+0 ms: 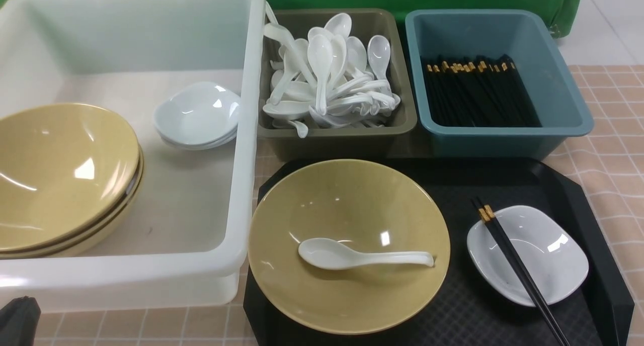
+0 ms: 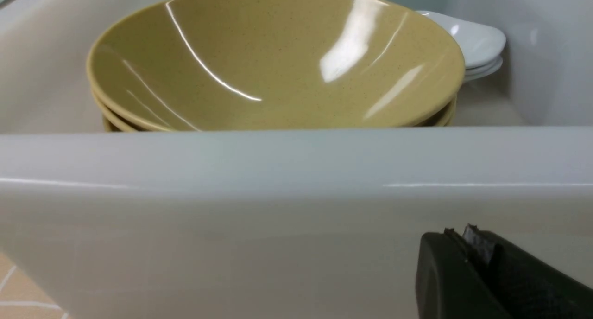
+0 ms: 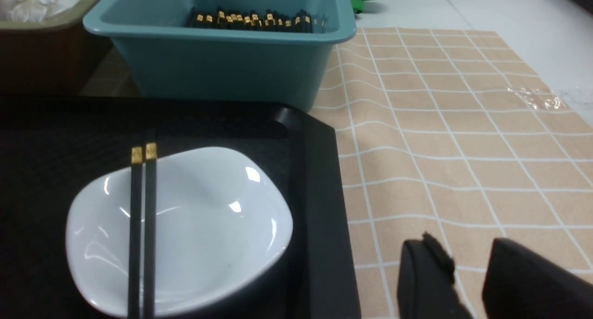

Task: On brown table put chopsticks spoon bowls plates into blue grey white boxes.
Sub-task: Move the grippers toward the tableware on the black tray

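Observation:
On the black tray, a yellow bowl (image 1: 352,205) holds a white spoon (image 1: 352,255). Beside it a white plate (image 1: 543,245) carries a pair of black chopsticks (image 1: 516,265) laid across it. My left gripper (image 2: 461,233) is shut and empty, low outside the near wall of the white box (image 2: 278,217); its tip shows in the front view (image 1: 17,321). My right gripper (image 3: 468,252) is open and empty over the brown table (image 3: 463,138), just off the tray's right edge, apart from the plate (image 3: 208,217) and the chopsticks (image 3: 141,226).
The white box (image 1: 249,135) holds stacked yellow bowls (image 1: 60,170) and stacked white plates (image 1: 198,112). The grey box (image 1: 342,135) holds several spoons. The blue box (image 1: 503,140) holds several chopsticks. The black tray (image 1: 473,306) lies in front of both.

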### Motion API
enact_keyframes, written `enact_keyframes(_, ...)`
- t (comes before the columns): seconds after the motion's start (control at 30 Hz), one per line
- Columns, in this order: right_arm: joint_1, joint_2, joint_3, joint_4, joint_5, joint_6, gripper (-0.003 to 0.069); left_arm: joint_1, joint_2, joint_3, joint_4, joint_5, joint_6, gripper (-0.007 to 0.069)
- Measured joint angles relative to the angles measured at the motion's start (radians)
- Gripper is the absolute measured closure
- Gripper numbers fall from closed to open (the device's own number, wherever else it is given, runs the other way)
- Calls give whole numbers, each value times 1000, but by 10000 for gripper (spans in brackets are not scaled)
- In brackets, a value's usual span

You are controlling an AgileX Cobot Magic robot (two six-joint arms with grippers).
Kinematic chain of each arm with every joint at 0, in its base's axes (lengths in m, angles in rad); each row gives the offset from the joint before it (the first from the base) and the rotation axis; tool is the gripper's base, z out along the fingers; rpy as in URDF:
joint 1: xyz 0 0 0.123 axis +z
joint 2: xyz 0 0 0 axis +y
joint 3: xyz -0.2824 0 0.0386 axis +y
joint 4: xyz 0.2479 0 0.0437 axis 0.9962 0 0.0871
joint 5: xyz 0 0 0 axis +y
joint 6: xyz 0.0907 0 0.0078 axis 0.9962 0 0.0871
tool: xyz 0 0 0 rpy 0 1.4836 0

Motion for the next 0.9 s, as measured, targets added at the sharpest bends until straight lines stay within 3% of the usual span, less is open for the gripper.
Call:
enact_keyframes(0.33, 0, 0, 0, 0, -3, 59, 423, 0, 0, 0, -9, -22, 0, 623)
enact_keyframes(0.57, 0, 0, 0, 0, -3, 109, 423, 0, 0, 0, -151, -40, -5, 623)
enact_keyframes(0.63, 0, 0, 0, 0, -3, 183, 423, 0, 0, 0, -234, -61, -22, 623)
enact_keyframes(0.73, 0, 0, 0, 17, -9, 369, 423, 0, 0, 0, -494, -109, -134, 623)
enact_keyframes(0.77, 0, 0, 0, 20, -11, 386, 423, 0, 0, 0, -516, -109, -134, 623)
enact_keyframes(0.8, 0, 0, 0, 42, -19, 539, 423, 0, 0, 0, -676, -127, -209, 623)
enact_keyframes(0.9, 0, 0, 1, 86, -39, 843, 423, 0, 0, 0, -978, -153, -330, 623)
